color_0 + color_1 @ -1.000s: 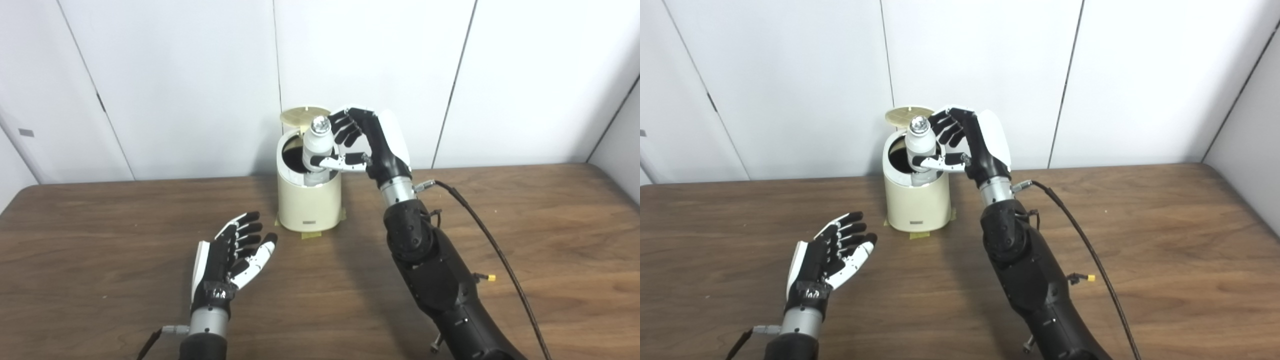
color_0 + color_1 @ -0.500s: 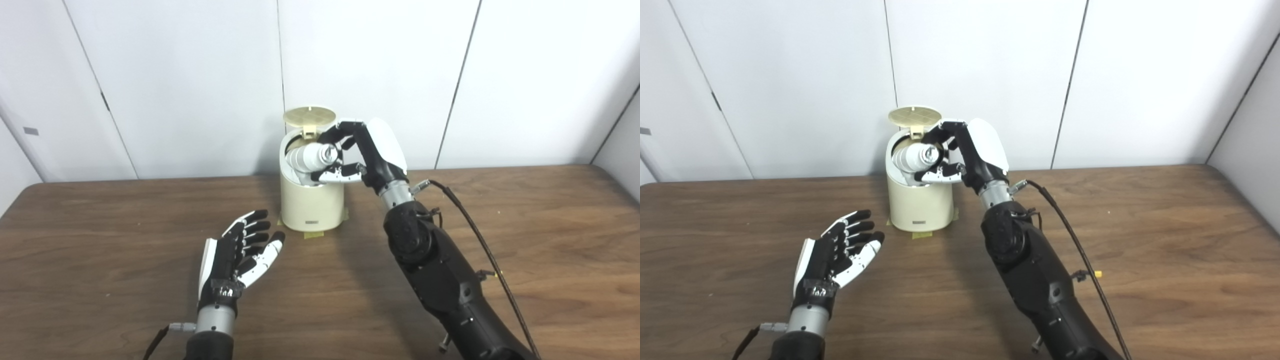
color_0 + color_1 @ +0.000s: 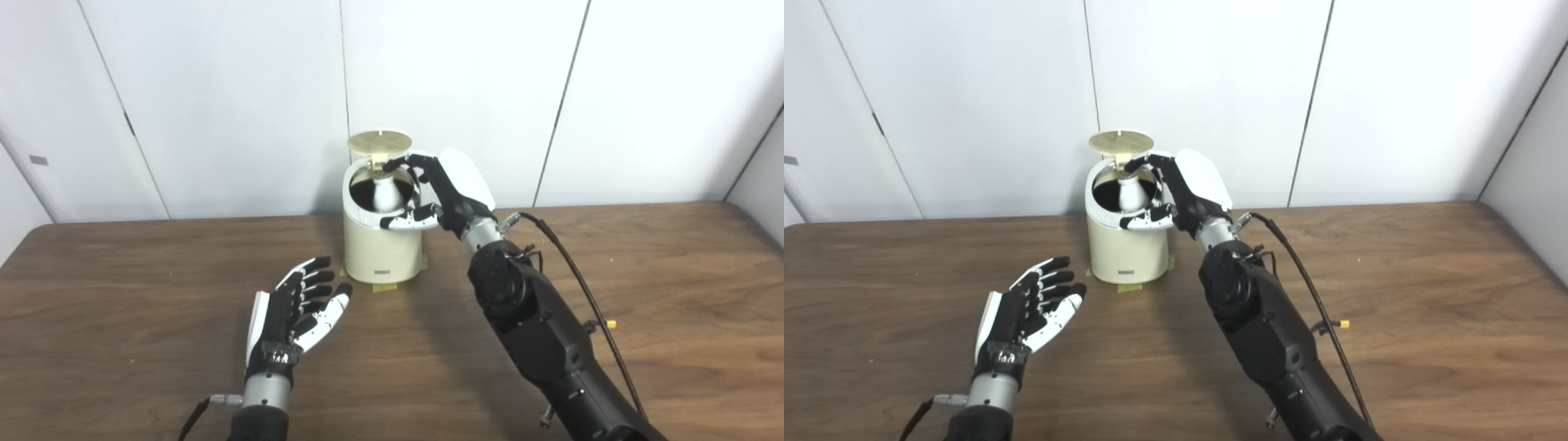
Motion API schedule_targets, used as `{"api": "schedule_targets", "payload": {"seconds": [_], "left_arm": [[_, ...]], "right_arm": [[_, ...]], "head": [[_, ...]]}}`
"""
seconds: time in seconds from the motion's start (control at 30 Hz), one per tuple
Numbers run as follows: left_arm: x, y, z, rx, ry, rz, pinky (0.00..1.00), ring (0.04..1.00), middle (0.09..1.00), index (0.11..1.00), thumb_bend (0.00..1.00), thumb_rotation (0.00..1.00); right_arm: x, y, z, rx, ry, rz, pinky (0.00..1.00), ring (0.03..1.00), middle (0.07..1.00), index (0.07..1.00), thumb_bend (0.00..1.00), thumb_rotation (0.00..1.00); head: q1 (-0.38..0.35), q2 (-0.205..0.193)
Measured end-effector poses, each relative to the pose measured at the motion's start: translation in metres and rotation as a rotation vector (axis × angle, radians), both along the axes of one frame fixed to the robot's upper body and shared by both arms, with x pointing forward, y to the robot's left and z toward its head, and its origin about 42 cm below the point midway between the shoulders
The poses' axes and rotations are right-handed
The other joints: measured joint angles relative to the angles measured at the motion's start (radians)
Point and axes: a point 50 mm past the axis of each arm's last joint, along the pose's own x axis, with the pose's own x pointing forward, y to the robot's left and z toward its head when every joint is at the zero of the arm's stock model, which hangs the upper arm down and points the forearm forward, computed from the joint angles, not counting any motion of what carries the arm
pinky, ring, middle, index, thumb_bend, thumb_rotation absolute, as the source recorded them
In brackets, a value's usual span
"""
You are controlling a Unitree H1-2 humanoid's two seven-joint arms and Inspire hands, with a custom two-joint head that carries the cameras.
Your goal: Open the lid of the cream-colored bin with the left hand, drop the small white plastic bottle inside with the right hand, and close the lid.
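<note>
Two robot hands work at a wooden table (image 3: 122, 288): the right robot hand (image 3: 450, 193) hovers, fingers loosely spread, over the cream-colored bin (image 3: 381, 242), lid (image 3: 379, 142) upright, where the small white plastic bottle (image 3: 1131, 193) sits inside, both views alike. The left robot hand (image 3: 294, 312) rests spread, empty.

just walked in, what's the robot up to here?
The right hand is at the mouth of the cream-colored bin, whose lid stands open. The small white plastic bottle sits inside the opening; whether the fingers grip it is unclear. The left hand waits open above the table, in front of the bin and apart from it. The lid is not yet closed.
</note>
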Motion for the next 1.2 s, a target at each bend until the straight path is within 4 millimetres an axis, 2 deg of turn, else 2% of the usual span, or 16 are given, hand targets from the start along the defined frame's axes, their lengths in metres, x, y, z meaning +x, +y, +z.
{"api": "schedule_targets", "payload": {"seconds": [0.37,0.53,0.7,0.77,0.9,1.1,1.2], "left_arm": [[0.0,-0.001,0.0,0.002,0.0,-0.007,0.7,0.755,0.78,0.825,0.52,0.3],[0.0,-0.001,0.0,0.0,0.0,-0.008,0.71,0.76,0.784,0.825,0.53,0.3],[0.0,0.001,0.0,0.003,0.001,-0.008,0.71,0.76,0.783,0.824,0.52,0.3],[0.0,0.003,-0.001,0.004,0.002,-0.009,0.72,0.763,0.785,0.825,0.52,0.29],[0.0,0.004,-0.001,0.0,0.004,-0.008,0.72,0.761,0.782,0.822,0.52,0.29],[0.0,0.008,-0.002,0.011,0.006,-0.011,0.72,0.76,0.78,0.819,0.52,0.29],[0.001,0.013,-0.002,0.017,0.008,-0.007,0.73,0.765,0.783,0.821,0.53,0.3]], "right_arm": [[-0.001,-0.001,0.0,0.007,-0.005,-0.003,0.66,0.766,0.765,0.656,0.85,0.08],[-0.01,-0.008,0.007,0.049,-0.033,0.002,0.64,0.754,0.758,0.65,0.83,0.1],[-0.024,-0.031,0.021,0.055,-0.102,-0.02,0.6,0.701,0.734,0.651,0.83,0.12],[-0.031,-0.043,0.023,0.067,-0.114,-0.042,0.62,0.715,0.743,0.655,0.82,0.11],[-0.045,-0.059,0.016,0.092,-0.109,-0.064,0.61,0.74,0.745,0.654,0.81,0.11],[-0.065,-0.074,0.012,0.181,-0.092,-0.099,0.55,0.665,0.691,0.644,0.79,0.1],[-0.078,-0.082,0.006,0.256,-0.046,-0.13,0.55,0.654,0.686,0.651,0.74,0.14]], "head": [[-0.003,-0.002],[-0.005,-0.002],[-0.011,-0.002],[-0.017,-0.002],[-0.018,-0.003],[-0.028,-0.002],[-0.028,0.002]]}}
